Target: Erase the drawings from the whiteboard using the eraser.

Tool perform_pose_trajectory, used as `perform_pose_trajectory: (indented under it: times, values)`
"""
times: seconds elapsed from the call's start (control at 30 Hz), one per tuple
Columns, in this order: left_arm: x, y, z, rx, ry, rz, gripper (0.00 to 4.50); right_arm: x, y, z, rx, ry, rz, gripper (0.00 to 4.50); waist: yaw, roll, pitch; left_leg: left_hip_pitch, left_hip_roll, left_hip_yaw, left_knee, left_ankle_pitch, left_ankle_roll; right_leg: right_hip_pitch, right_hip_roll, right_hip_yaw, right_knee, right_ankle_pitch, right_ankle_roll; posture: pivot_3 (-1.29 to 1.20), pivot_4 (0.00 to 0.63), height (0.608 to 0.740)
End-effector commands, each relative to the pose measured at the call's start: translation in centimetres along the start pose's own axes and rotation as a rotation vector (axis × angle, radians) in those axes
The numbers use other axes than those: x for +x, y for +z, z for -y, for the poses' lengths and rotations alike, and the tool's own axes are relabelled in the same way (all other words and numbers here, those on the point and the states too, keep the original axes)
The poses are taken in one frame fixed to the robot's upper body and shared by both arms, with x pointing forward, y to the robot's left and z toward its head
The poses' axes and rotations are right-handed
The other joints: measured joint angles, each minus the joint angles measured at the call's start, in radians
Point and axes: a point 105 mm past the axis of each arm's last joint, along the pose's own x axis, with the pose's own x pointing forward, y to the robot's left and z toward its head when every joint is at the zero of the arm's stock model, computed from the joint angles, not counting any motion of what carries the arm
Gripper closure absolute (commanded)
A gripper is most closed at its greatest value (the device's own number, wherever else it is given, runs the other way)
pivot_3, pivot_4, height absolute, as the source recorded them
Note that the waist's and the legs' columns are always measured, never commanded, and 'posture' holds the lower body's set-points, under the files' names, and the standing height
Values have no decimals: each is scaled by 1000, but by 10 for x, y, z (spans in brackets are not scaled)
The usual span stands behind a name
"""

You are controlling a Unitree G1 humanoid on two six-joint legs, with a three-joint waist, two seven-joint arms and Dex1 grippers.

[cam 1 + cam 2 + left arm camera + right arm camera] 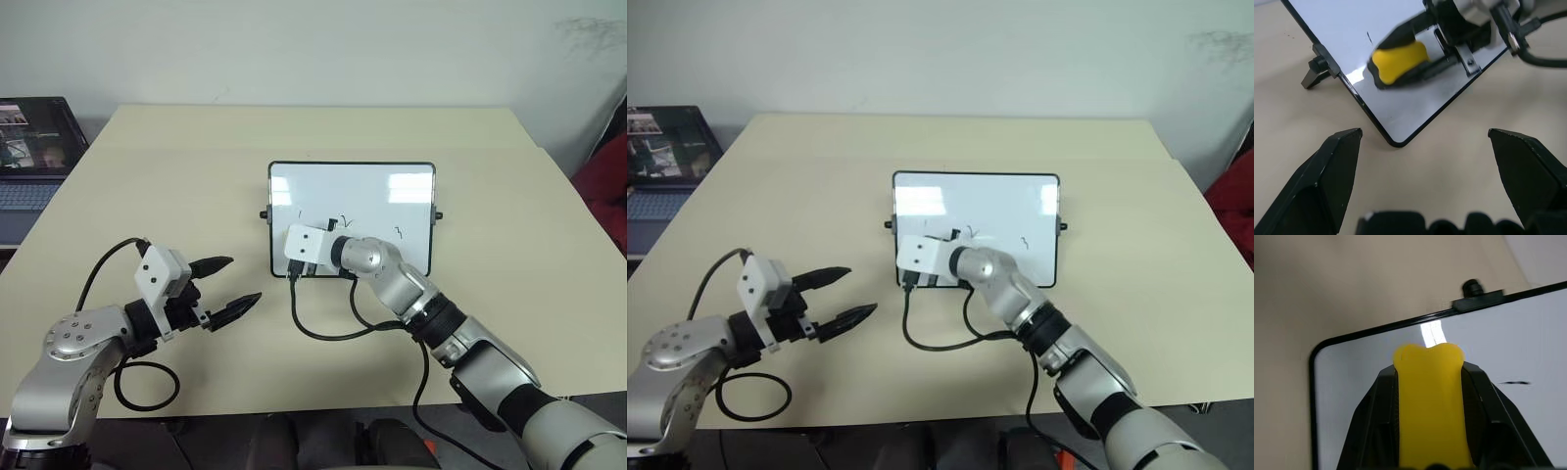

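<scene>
Nearest the robot, left gripper (227,291) hangs over bare table (490,196), fingers spread wide, nothing in them, pointing toward the board's near left corner. Just beyond, right gripper (1427,382) is clamped tight on the eraser (1429,401), arm reaching across to the left end of the whiteboard (392,186). Board is propped up mid-table, eraser over its lower left part, close to the surface; actual contact I cannot tell. Far left, a laptop (34,147) sits off the table edge.

Progress, as a judgement: early. Drawings (398,232) remain: a short stroke, a squiggle by the wrist and another further right all look unwiped in the head views. Eraser is grasped and brought to the board; the wiping itself is left.

Views differ: head views give the full row of marks and both arms. Left wrist view shows the yellow block with black underside low over the glossy board, plus one short stroke beside it. Right wrist view shows eraser tip near the board's corner and a single mark to one side.
</scene>
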Motion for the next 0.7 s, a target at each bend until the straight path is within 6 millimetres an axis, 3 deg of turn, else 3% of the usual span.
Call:
perform_pose_trajectory:
  times: [0.03,0.1,0.2,0.33,0.47,0.7]
  values:
    - [0,8,-1,47,-4,22,0,-4,-22,-2,38,15,-86,3196,0,0,0,1,0,0,0,0,1,1,0,0,0,0,0,0,150,740]
    - [1,7,-1,47,-6,21,0,-6,-3,10,43,-12,-29,3196,1,0,0,2,1,0,0,1,1,1,0,0,1,0,0,0,150,740]
    - [1,7,0,46,-8,21,0,-18,43,36,78,-60,116,3197,2,0,3,0,1,0,0,1,1,0,0,0,1,0,0,0,150,740]
    - [1,6,2,45,-12,18,0,-28,70,54,95,-113,188,3197,3,-1,2,-18,2,0,1,1,1,-14,0,1,7,0,0,0,150,740]
    - [2,4,4,44,-20,13,0,-29,72,75,85,-179,177,3197,1,-1,2,-24,2,1,0,2,0,-22,2,1,7,0,0,0,150,740]
    - [4,4,6,43,-27,14,0,-16,50,80,28,-217,92,3197,-7,-1,3,-24,1,3,0,2,0,-22,1,3,6,0,0,0,150,740]
